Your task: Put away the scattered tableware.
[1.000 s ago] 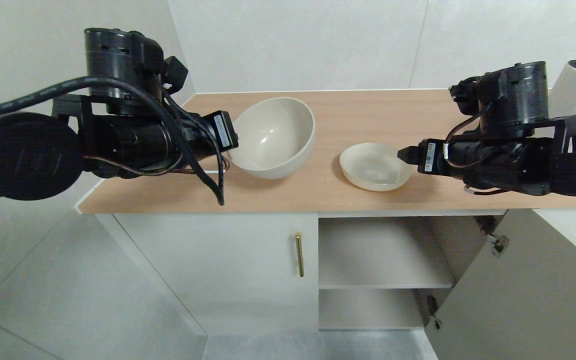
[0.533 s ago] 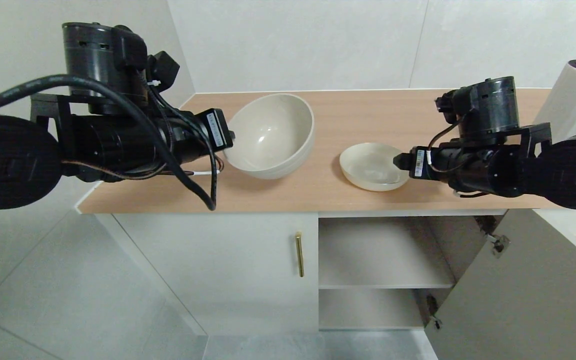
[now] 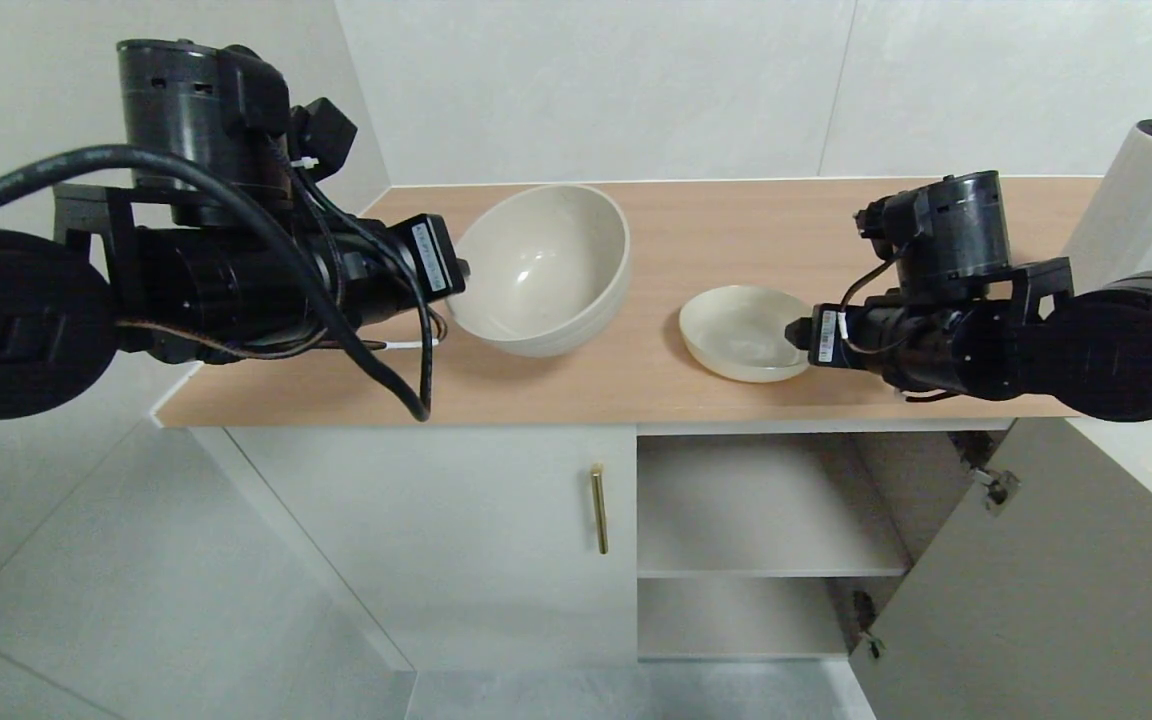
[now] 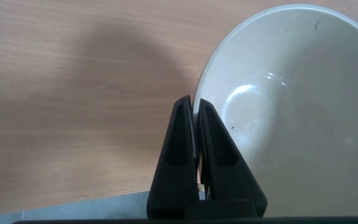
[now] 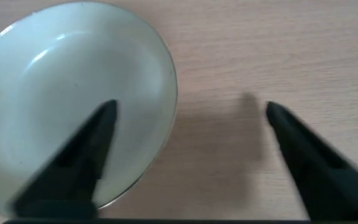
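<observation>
While neither piece has left the countertop (image 3: 716, 225) yet, each arm is at work on one. At the countertop's left end the left gripper (image 3: 458, 272) is pinched tight on the rim of the large bowl (image 3: 546, 265), one finger inside the wall and one outside. The bowl is tipped up, with its mouth turned toward the front edge. Whether its base rests on the wood I cannot tell.

Right of the countertop's middle, near the front edge, the small dish (image 3: 744, 335) sits flat. The right gripper (image 3: 794, 330) is spread wide across the dish's right rim, one finger over the inside and the other over bare wood, with nothing clamped.

Below the countertop's right half the cupboard compartment (image 3: 766, 510) stands open, its door (image 3: 1036, 570) swung out.

As I judge it, the task is at an early stage. The bowl is gripped but not stored, and the dish is only straddled. Both have yet to be carried down onto the shelf.
</observation>
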